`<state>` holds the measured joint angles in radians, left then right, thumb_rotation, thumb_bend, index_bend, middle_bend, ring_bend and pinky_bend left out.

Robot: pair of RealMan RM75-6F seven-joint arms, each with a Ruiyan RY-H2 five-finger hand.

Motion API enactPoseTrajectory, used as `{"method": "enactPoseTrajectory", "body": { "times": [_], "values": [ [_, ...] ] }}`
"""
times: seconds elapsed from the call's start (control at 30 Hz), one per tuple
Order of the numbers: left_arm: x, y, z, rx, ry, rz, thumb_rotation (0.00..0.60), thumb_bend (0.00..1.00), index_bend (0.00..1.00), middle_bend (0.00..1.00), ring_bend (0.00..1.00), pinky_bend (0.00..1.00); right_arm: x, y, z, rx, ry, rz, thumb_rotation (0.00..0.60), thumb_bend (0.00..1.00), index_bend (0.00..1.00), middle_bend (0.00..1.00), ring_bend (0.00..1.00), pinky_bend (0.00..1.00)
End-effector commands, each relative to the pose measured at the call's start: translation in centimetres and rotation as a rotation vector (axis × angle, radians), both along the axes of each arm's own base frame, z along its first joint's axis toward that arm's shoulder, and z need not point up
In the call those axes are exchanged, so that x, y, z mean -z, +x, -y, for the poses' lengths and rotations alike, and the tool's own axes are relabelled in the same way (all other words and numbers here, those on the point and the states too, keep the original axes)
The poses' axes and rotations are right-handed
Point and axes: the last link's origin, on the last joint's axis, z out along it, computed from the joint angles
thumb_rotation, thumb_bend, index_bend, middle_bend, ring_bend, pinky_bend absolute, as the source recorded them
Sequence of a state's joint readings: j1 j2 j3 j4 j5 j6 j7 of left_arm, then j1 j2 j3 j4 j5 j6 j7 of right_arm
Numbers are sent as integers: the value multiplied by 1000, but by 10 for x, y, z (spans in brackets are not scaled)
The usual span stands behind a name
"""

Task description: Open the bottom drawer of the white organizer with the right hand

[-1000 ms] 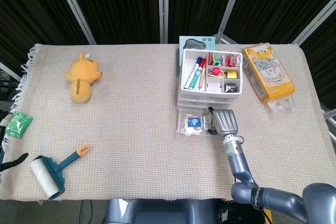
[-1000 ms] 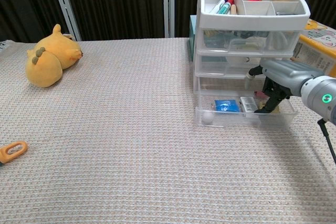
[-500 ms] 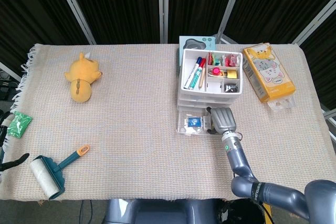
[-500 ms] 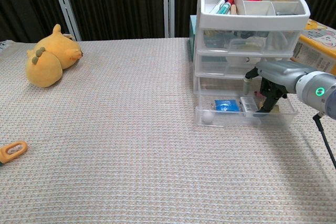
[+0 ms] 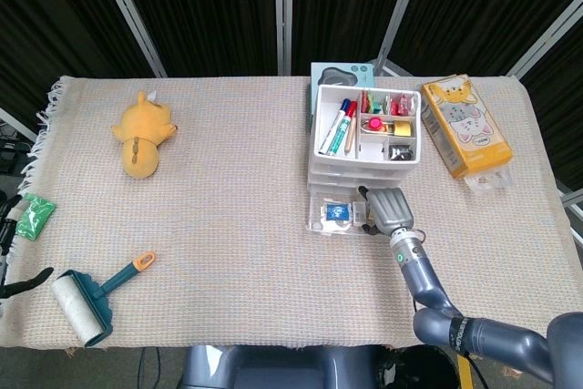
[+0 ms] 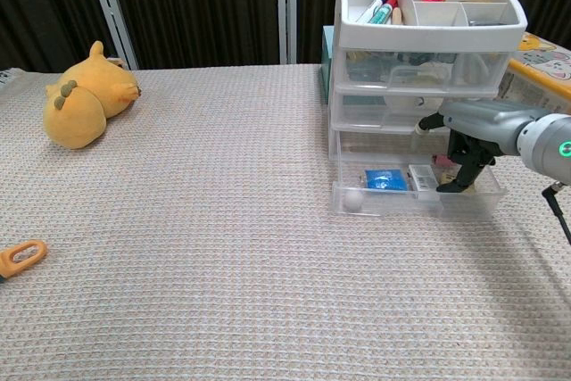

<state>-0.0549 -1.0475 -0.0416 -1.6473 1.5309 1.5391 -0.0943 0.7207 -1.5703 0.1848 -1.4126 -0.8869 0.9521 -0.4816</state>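
Observation:
The white organizer (image 5: pixel 364 138) (image 6: pixel 419 86) stands at the back right of the table, with pens and small items in its top tray. Its clear bottom drawer (image 5: pixel 337 214) (image 6: pixel 393 198) is pulled out toward me and shows a blue packet and small bits inside. My right hand (image 5: pixel 392 209) (image 6: pixel 477 131) hovers over the drawer's right part, its dark fingers (image 6: pixel 457 180) curled down inside behind the front wall. Only a dark sliver of my left hand (image 5: pixel 20 283) shows at the table's left edge.
A yellow plush toy (image 5: pixel 144 134) (image 6: pixel 85 95) lies at the back left. A lint roller (image 5: pixel 86 302) with an orange-tipped handle (image 6: pixel 20 258) is at the front left, beside a green packet (image 5: pixel 32 216). A cat-print box (image 5: pixel 465 125) stands right of the organizer and a teal box (image 5: pixel 339 73) behind it.
My right hand shifted slightly toward the organizer, then back a little toward me. The drawer stays pulled out about as far as before.

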Motion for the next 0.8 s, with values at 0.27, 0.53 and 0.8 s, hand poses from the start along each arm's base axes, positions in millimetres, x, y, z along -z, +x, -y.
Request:
{"method": "enactPoseTrajectory", "body": {
  "times": [0.27, 0.53, 0.8],
  "values": [
    [1, 1, 1, 4, -7, -5, 600, 83, 0, 0, 0, 0, -19, 5, -2, -255, 42, -104, 600, 0, 335, 975, 966, 715],
    [2, 1, -1, 3, -1, -7, 600, 83, 0, 0, 0, 0, -22, -1, 3, -395, 75, -160, 600, 0, 344, 974, 965, 715],
    [6, 2, -2, -8, -4, -19, 600, 83, 0, 0, 0, 0, -22, -5, 12, -431, 63, -129, 600, 0, 343, 973, 963, 713]
  ]
}}
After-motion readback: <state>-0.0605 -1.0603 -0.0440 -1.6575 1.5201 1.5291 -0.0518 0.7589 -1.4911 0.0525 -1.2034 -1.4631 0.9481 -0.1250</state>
